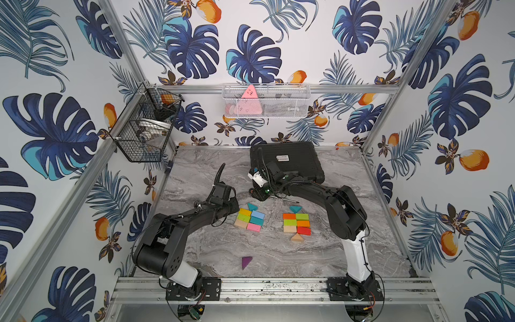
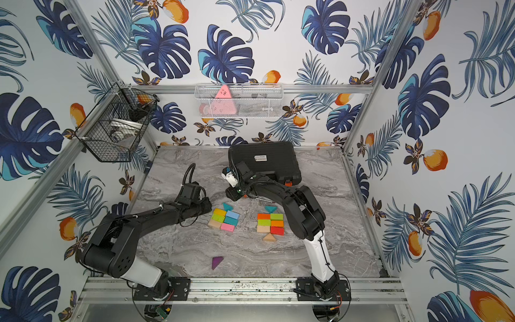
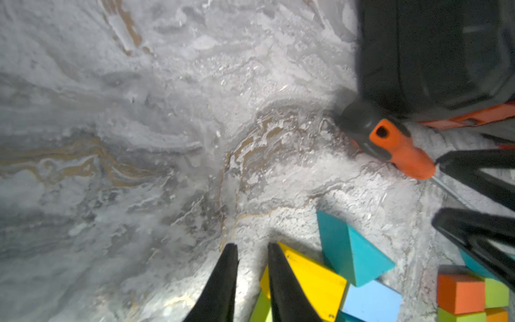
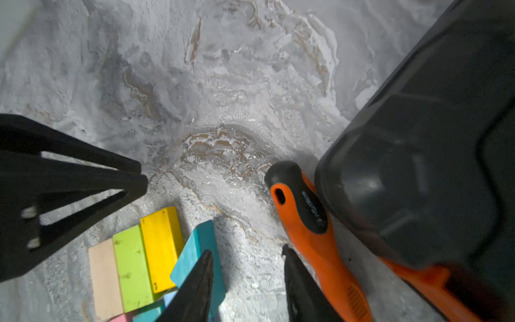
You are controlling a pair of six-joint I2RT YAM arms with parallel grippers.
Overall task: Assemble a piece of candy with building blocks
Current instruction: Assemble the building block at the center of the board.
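Observation:
Two flat groups of building blocks lie on the marble table in both top views. The left group (image 1: 249, 220) has a teal triangle (image 1: 252, 207) at its far end. The right group (image 1: 296, 223) has a teal triangle (image 1: 295, 209) at its far end and a wooden one (image 1: 297, 237) at its near end. A purple triangle (image 1: 246, 261) lies alone near the front. My left gripper (image 3: 252, 245) is shut and empty, beside the yellow block (image 3: 315, 276). My right gripper (image 4: 246, 251) is open over bare table, between the left group's teal triangle (image 4: 195, 251) and the screwdriver.
An orange-handled screwdriver (image 4: 312, 231) lies against a black case (image 1: 287, 159) at the back of the table. A black wire basket (image 1: 145, 125) hangs on the left wall and a white mesh basket (image 1: 266, 101) on the back wall.

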